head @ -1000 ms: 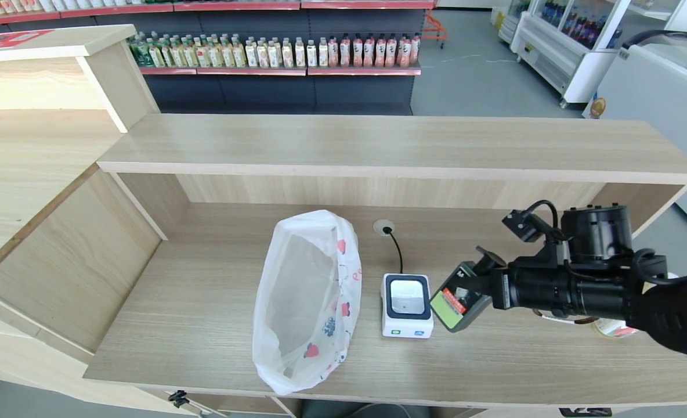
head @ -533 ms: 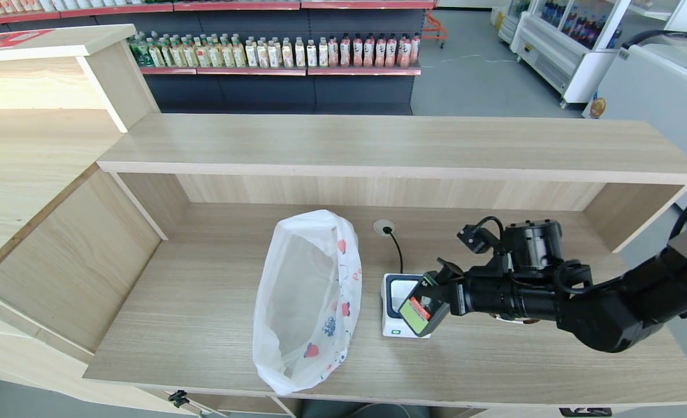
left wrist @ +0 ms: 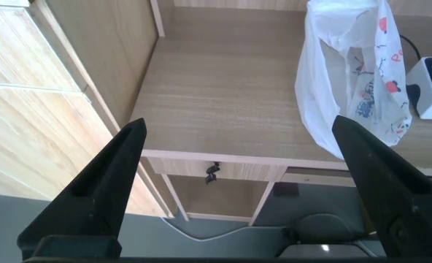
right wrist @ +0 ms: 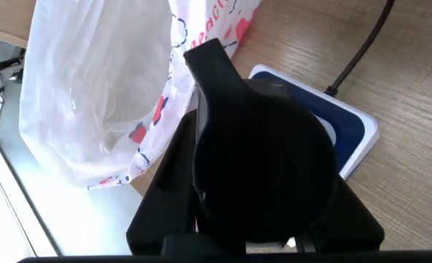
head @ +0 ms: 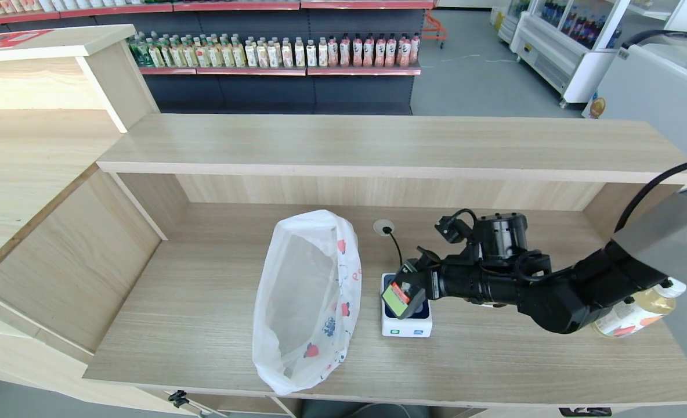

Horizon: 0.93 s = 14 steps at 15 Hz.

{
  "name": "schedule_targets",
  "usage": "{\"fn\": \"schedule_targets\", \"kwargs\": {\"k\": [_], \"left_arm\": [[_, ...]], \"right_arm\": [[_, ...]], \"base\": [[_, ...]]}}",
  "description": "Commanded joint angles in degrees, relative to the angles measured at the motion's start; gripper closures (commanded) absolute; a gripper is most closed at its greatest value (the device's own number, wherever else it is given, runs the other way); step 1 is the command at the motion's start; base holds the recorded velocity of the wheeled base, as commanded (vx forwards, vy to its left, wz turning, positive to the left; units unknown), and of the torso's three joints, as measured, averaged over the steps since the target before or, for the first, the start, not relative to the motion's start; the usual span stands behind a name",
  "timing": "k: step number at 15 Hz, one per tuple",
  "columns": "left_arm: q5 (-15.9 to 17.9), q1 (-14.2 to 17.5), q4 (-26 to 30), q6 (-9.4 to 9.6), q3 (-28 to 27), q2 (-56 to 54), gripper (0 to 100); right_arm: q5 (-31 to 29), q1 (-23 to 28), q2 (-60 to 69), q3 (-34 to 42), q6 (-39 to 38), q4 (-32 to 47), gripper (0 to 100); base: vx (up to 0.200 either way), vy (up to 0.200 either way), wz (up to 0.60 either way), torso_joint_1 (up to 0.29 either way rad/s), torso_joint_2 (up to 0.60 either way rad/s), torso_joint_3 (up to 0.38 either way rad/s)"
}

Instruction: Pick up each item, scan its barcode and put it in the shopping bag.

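The right hand (head: 407, 291) is seen right of centre in the head view, closed on a small dark item (head: 397, 298) with a red and green label. The item is held just above the white scanner (head: 407, 326), over its window. Its long axis is slanted, from upper right at the hand down to lower left, and the labelled face is turned toward the lower left of the frame. The white shopping bag (head: 306, 302) with red prints is found just left of the scanner on the wooden surface (head: 204, 313), its mouth turned toward the top of the frame. A black cable (head: 396, 247) is led from the scanner to a port behind it. A bottle (head: 633, 313) is stood upright at the right edge. The left hand (left wrist: 239, 128) is spread wide, with nothing held.
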<state>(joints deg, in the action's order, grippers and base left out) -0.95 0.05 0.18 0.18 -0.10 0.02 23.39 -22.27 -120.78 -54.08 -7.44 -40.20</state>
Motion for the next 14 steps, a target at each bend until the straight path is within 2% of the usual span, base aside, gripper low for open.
{"fn": "schedule_targets", "kwargs": {"k": [1, 6, 8, 9, 11, 14], "left_arm": [[0.0, 0.0, 0.0, -0.01, 0.0, 0.0, 0], [0.0, 0.0, 0.0, -0.01, 0.0, 0.0, 0], [0.0, 0.0, 0.0, -0.01, 0.0, 0.0, 0], [0.0, 0.0, 0.0, -0.01, 0.0, 0.0, 0], [0.0, 0.0, 0.0, -0.01, 0.0, 0.0, 0], [0.0, 0.0, 0.0, -0.01, 0.0, 0.0, 0]], "right_arm": [[-0.2, -0.1, -1.4, -0.3, 0.1, 0.2, 100], [0.2, 0.1, 1.3, -0.3, -1.0, 0.2, 100], [0.3, 1.5, 9.9, 0.4, -7.2, 0.6, 100], [0.3, 2.8, 13.6, 1.0, -7.7, 1.0, 100], [0.3, 6.9, 22.3, 4.9, -1.0, 1.8, 100], [0.1, 11.4, 26.2, 12.2, 10.4, 1.4, 100]], "base": [[0.0, 0.0, 0.0, 0.0, 0.0, 0.0], [0.0, 0.0, 0.0, 0.0, 0.0, 0.0], [0.0, 0.0, 0.0, 0.0, 0.0, 0.0], [0.0, 0.0, 0.0, 0.0, 0.0, 0.0], [0.0, 0.0, 0.0, 0.0, 0.0, 0.0], [0.0, 0.0, 0.0, 0.0, 0.0, 0.0]]}}
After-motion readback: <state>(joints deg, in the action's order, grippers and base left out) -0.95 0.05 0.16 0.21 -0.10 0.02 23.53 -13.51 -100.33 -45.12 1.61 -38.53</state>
